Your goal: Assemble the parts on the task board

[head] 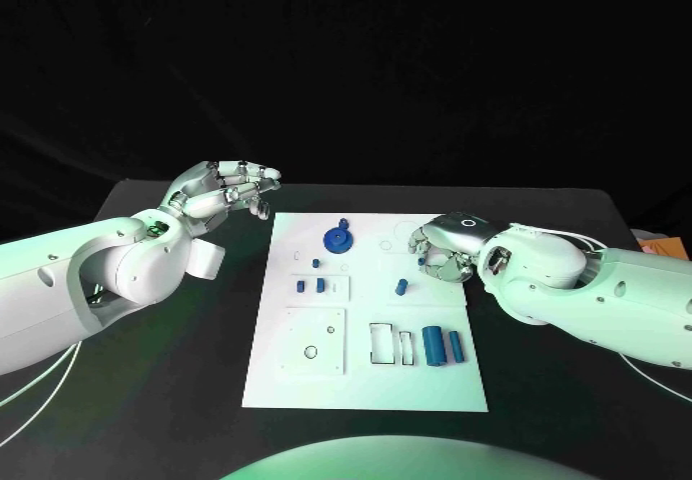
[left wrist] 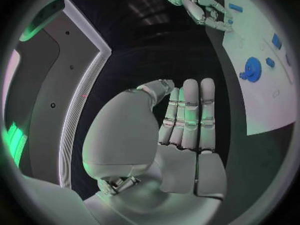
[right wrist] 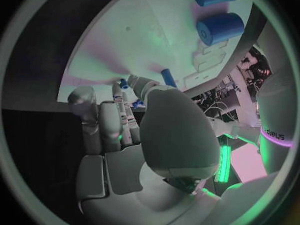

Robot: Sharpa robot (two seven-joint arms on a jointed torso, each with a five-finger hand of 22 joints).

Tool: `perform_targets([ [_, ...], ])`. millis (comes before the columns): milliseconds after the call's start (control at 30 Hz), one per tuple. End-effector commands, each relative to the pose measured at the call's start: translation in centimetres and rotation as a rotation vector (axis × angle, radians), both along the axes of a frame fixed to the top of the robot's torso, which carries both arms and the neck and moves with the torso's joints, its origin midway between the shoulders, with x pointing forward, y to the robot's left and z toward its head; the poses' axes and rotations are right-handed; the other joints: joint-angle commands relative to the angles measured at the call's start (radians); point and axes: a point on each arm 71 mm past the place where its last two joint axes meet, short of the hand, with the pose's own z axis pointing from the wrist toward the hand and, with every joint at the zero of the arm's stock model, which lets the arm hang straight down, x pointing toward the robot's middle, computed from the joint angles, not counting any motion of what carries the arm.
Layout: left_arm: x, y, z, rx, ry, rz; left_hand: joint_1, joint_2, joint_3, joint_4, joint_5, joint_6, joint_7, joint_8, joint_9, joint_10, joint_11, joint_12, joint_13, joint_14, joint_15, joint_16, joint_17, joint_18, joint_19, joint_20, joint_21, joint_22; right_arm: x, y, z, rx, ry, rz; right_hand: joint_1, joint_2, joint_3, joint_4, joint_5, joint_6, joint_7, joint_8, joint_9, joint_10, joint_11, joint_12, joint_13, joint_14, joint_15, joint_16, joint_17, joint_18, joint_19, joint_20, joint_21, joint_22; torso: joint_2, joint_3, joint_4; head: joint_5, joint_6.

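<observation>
The white task board lies in the middle of the table. On it are a round blue disc with a knob, three small blue pieces, a short blue peg and two blue cylinders. My left hand hangs off the board's far left corner, fingers out and holding nothing. My right hand hovers over the board's right edge with its fingers curled down, just right of the peg. Blue specks show between its fingers; I cannot tell whether they are held.
A clear rectangular frame lies beside the cylinders, and a square plate with a hole sits on the board's left side. Black table surrounds the board. An orange thing sits at the far right edge.
</observation>
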Motion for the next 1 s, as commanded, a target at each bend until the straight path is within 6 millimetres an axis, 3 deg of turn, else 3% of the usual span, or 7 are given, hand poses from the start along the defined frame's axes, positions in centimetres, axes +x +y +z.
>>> perform_targets([
  [33, 0.0, -0.1, 0.1, -0.018, -0.003, 0.006, 0.002, 0.012, 0.003, -0.007, 0.001, 0.000, 0.004, -0.006, 0.001, 0.011, 0.001, -0.006, -0.002, -0.001, -0.004, -0.007, -0.002, 0.007, 0.010, -0.002, -0.004, -0.002, -0.3, 0.2, -0.7, -0.062, 0.002, 0.004, 0.012, 0.006, 0.002, -0.012, -0.003, 0.164, -0.008, -0.007, -0.004, -0.102, 0.024, -0.013, -0.009, -0.020, 0.003, -0.030, -0.038, 0.014, -0.023, 0.004, -0.046, -0.018, -0.001, 0.0007, -0.0007, 0.000, -0.001],
  [167, 0.0, -0.1, 0.1, -0.014, 0.000, 0.004, 0.002, 0.012, 0.003, -0.009, 0.000, -0.003, 0.006, -0.010, 0.000, 0.013, 0.002, -0.008, -0.003, 0.000, -0.004, -0.007, -0.002, 0.007, 0.011, -0.002, -0.004, -0.003, -0.5, 0.3, -0.9, -0.071, -0.002, 0.006, 0.025, 0.017, 0.021, -0.031, -0.013, 0.173, -0.008, -0.010, -0.007, -0.082, 0.023, -0.004, -0.008, -0.021, 0.002, -0.027, -0.037, 0.012, -0.017, 0.005, -0.034, -0.010, -0.001, 0.0010, -0.0006, -0.001, -0.002],
  [367, -0.1, -0.1, 0.1, -0.009, 0.004, 0.002, 0.002, 0.013, 0.003, -0.011, 0.000, -0.007, 0.008, -0.015, -0.001, 0.015, 0.003, -0.010, -0.005, 0.001, -0.003, -0.007, -0.003, 0.007, 0.014, -0.002, -0.005, -0.005, -0.9, 0.4, -1.4, -0.090, -0.013, 0.002, 0.016, 0.021, 0.073, -0.062, -0.027, 0.208, -0.020, 0.003, -0.004, 0.003, 0.009, 0.024, -0.005, 0.009, -0.009, 0.032, 0.016, -0.008, 0.044, -0.005, 0.092, 0.057, -0.001, 0.0010, -0.0007, -0.005, -0.004],
  [567, -0.1, -0.1, 0.0, -0.002, 0.004, 0.003, 0.002, 0.013, 0.003, -0.011, 0.000, -0.007, 0.008, -0.015, -0.001, 0.015, 0.003, -0.010, -0.005, 0.001, -0.003, -0.007, -0.003, 0.007, 0.014, -0.002, -0.005, -0.005, -1.2, 0.4, -1.8, -0.091, -0.023, -0.007, 0.004, 0.023, 0.089, -0.076, -0.027, 0.229, -0.025, 0.019, 0.006, 0.045, -0.002, 0.032, -0.002, 0.022, -0.018, 0.048, 0.028, -0.018, 0.072, -0.013, 0.149, 0.087, -0.001, 0.0007, -0.0007, -0.006, -0.006],
  [1000, -0.2, -0.2, 0.0, 0.009, 0.005, -0.001, 0.003, 0.013, 0.004, -0.015, 0.000, -0.017, 0.013, -0.027, -0.003, 0.017, 0.006, -0.015, -0.009, 0.002, -0.001, -0.008, -0.005, 0.007, 0.017, -0.001, -0.007, -0.007, -1.6, 0.4, -2.4, -0.068, -0.045, -0.024, -0.025, 0.051, 0.111, -0.088, -0.032, 0.222, -0.035, 0.040, 0.032, 0.129, -0.022, 0.031, 0.005, 0.050, -0.037, 0.065, 0.043, -0.032, 0.116, -0.029, 0.230, 0.127, 0.000, 0.0006, -0.0004, -0.007, -0.008],
])
